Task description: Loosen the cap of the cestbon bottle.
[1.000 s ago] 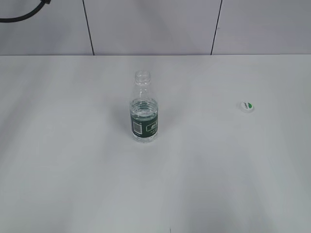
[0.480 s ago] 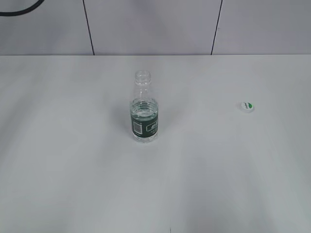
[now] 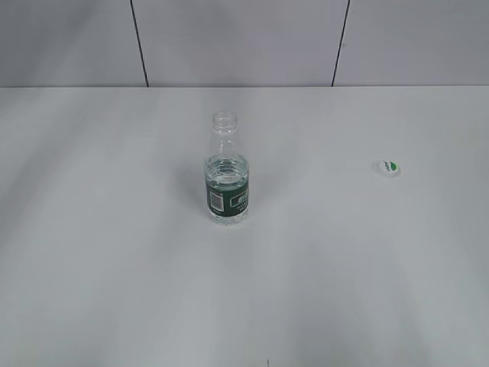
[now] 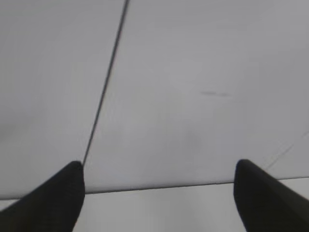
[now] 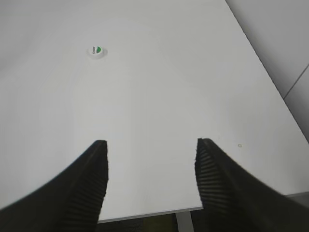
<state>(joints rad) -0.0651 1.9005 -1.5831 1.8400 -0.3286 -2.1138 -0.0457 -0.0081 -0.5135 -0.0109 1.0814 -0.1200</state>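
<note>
The cestbon bottle (image 3: 227, 172) stands upright near the middle of the white table, clear and ribbed with a dark green label band; its neck is bare, with no cap on it. The white cap (image 3: 387, 167) with a green mark lies apart on the table to the right, and the right wrist view shows the cap (image 5: 96, 50) far ahead. My right gripper (image 5: 151, 147) is open and empty above the table's near edge. My left gripper (image 4: 158, 170) is open and empty, facing a grey panelled wall. Neither gripper appears in the exterior view.
The white table (image 3: 114, 267) runs back to a grey panelled wall (image 3: 237, 38) with dark seams. In the right wrist view the table's edge (image 5: 159, 211) lies just under my fingers, with a table leg below it.
A dark cable at the top left of the exterior view has slid out of frame. The bottle and the cap have not moved.
</note>
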